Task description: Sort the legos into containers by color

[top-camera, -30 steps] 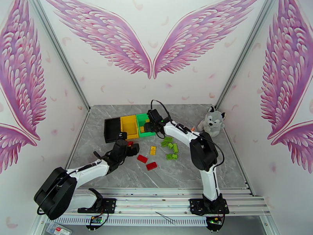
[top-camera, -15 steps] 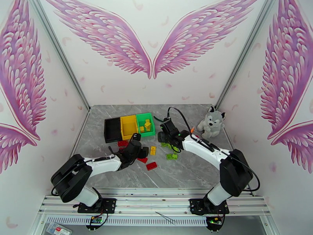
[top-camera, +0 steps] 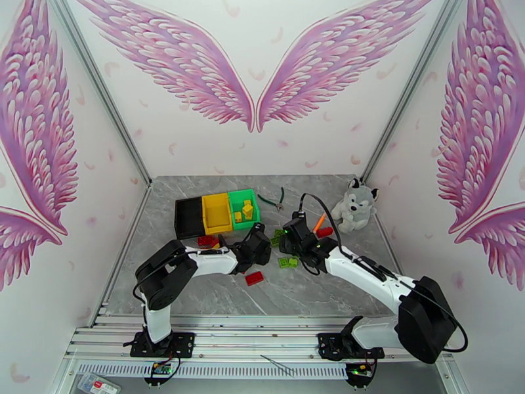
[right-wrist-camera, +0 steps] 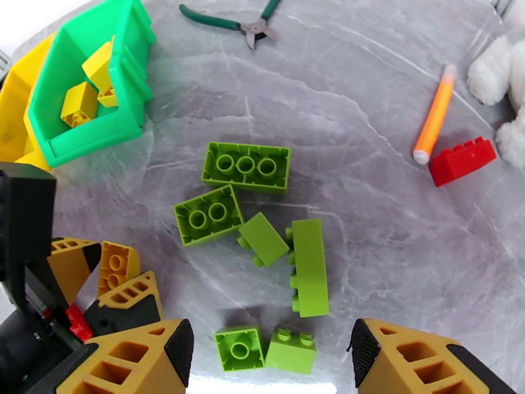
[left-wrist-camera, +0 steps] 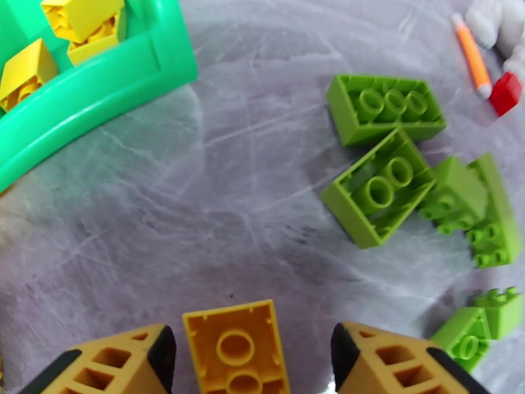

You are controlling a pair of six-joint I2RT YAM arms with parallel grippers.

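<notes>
In the left wrist view my left gripper (left-wrist-camera: 252,352) stands open around a yellow lego (left-wrist-camera: 237,346) lying on the table, with a gap on each side. From above, this gripper (top-camera: 257,247) is mid-table. My right gripper (right-wrist-camera: 270,343) is open over two small lime legos (right-wrist-camera: 239,349), with more lime legos (right-wrist-camera: 246,167) just beyond; it is (top-camera: 292,239) beside the left one. The black container (top-camera: 189,218), yellow container (top-camera: 216,213) and green container (top-camera: 243,208) stand in a row at the back left. Yellow legos (right-wrist-camera: 80,103) lie in the green one.
Red legos lie near the black bin (top-camera: 207,241), in front of the left gripper (top-camera: 254,278) and by the orange stick (right-wrist-camera: 462,160). Green-handled pliers (right-wrist-camera: 236,21), the orange stick (right-wrist-camera: 433,116) and a plush husky (top-camera: 354,205) sit at the back right.
My left arm swung right from beside the black bin to the yellow lego, its jaws narrowing. My right arm drew back from the green container to the lime legos, its jaws widening.
</notes>
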